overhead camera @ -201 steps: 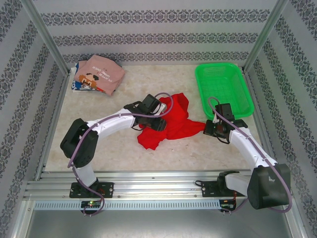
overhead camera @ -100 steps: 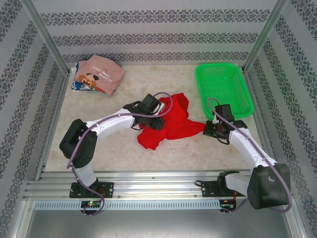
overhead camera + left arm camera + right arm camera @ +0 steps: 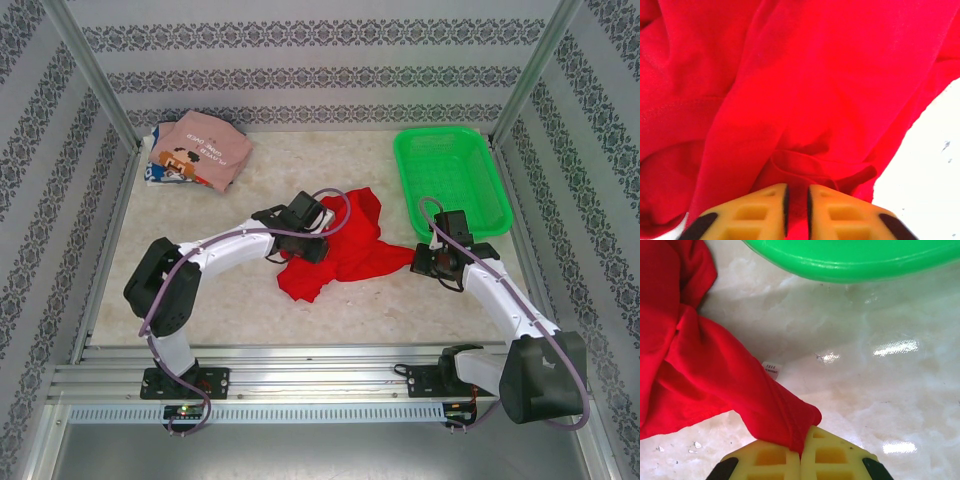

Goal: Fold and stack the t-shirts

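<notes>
The crumpled red t-shirt (image 3: 345, 250) lies mid-table between both arms. My left gripper (image 3: 305, 240) is at its left side, and in the left wrist view the left gripper (image 3: 796, 192) is closing on a fold of red t-shirt (image 3: 815, 75) in the narrow gap. My right gripper (image 3: 425, 258) is at the shirt's right tip. Seen from the right wrist, the right gripper (image 3: 801, 452) is shut on a hemmed corner of red t-shirt (image 3: 700, 370), with the white label (image 3: 771, 369) close by. A folded dusty-pink t-shirt (image 3: 205, 148) rests on the white-blue t-shirt (image 3: 151, 168) at the back left.
The green mesh basket (image 3: 450, 180) stands at the back right, just beyond my right gripper, and its rim (image 3: 850, 255) crosses the top of the right wrist view. Frame posts and patterned walls surround the marble-look table (image 3: 240, 300).
Hardly anything: the left arm's elbow has shifted slightly. Both grippers stay on the red t-shirt in the same places.
</notes>
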You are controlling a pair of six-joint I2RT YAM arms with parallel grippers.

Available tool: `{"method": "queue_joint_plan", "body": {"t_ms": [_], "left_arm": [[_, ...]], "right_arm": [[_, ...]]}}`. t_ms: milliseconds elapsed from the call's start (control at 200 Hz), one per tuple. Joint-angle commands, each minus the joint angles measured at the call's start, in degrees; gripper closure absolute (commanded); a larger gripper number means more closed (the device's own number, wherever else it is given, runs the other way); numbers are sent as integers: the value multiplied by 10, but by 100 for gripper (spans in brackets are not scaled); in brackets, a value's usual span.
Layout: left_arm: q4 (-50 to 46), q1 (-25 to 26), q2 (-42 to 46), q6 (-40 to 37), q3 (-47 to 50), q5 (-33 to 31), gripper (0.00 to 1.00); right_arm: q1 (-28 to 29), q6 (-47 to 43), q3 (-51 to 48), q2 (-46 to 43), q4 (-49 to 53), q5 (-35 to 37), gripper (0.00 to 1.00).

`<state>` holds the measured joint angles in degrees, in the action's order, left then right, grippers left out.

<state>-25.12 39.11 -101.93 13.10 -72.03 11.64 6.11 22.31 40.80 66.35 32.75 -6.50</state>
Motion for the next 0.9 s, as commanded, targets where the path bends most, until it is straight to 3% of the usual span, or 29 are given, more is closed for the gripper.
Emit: {"method": "queue_joint_plan", "body": {"t_ms": [0, 140, 365, 604, 754, 894], "left_arm": [[-5, 7, -9, -4, -11, 15, 87], [-17, 7, 0, -8, -15, 0, 100], [-20, 5, 62, -10, -16, -45, 100], [-24, 5, 73, -17, -17, -30, 100], [-10, 6, 41, -14, -5, -11, 70], [1, 6, 21, -11, 0, -17, 63]], "right_arm": [[-4, 5, -2, -11, -5, -3, 100], [-4, 5, 0, -12, -6, -5, 100], [-4, 3, 8, -29, -10, -15, 100], [-4, 1, 8, -28, -11, -18, 100], [-4, 2, 3, -28, -13, -19, 100], [-4, 1, 2, -32, -11, -18, 100]]}}
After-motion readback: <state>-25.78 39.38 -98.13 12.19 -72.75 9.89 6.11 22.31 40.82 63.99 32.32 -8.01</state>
